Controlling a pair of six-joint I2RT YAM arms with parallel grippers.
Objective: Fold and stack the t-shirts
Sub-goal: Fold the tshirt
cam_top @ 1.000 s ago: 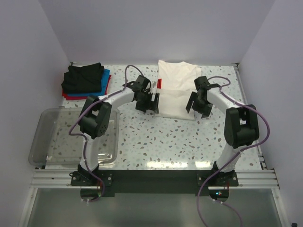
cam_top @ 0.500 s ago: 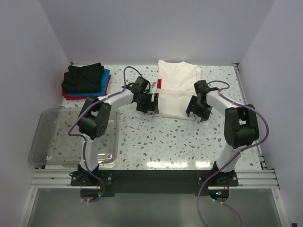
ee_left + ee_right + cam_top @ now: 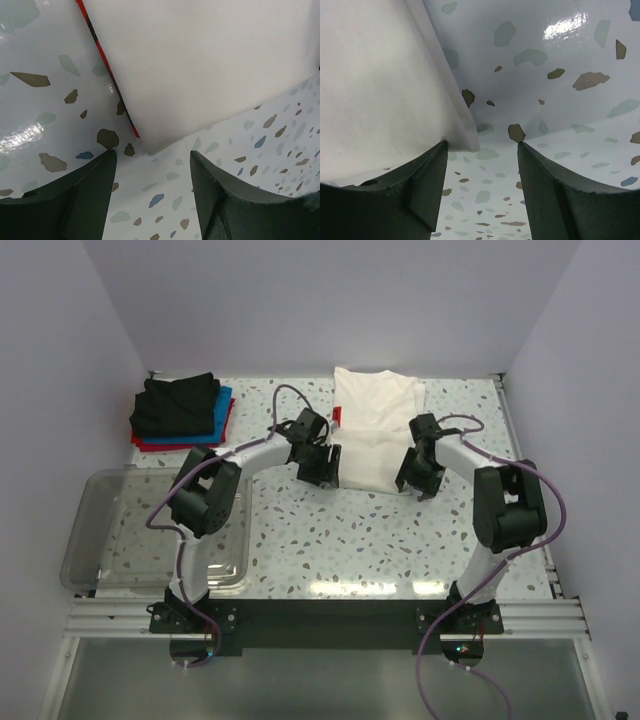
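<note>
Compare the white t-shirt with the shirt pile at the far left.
The white t-shirt is one garment lying flat; the pile is several folded shirts, black over blue and red. The white t-shirt sits mid-table with the left gripper and right gripper open at its near corners; the pile has no gripper near it. Both rest on the table.

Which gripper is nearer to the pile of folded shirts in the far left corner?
Left. The left gripper is at the left edge of the white t-shirt, closer to the pile; the right gripper is at its right edge.

Bright even light, tabletop glare, soft shadows
</note>
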